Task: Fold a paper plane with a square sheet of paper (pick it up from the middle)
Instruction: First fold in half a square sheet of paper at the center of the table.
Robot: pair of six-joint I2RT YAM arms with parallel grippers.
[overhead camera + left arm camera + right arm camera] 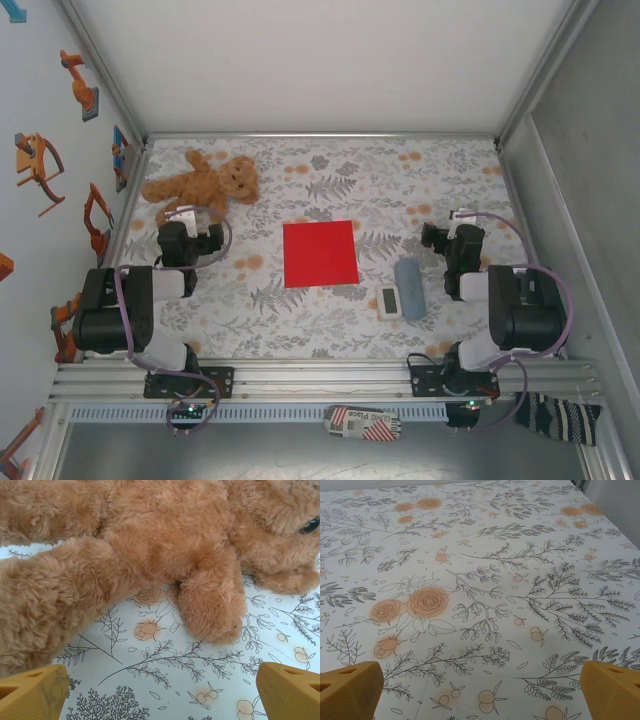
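The square sheet of paper (320, 253) is bright red and lies flat and unfolded in the middle of the floral tablecloth (350, 185). My left gripper (185, 214) sits folded back at the left, well apart from the sheet, its yellow fingers (32, 692) wide open over bare cloth just short of the teddy bear. My right gripper (462, 216) is drawn back at the right, also away from the sheet, and its yellow fingers (612, 690) are spread open with only cloth (480, 595) between them.
A brown teddy bear (205, 183) lies at the back left, its paw (212, 605) close ahead of the left fingers. A white digital timer (389, 301) and a grey-blue oblong block (409, 288) lie right of the sheet. Enclosure walls stand around the table.
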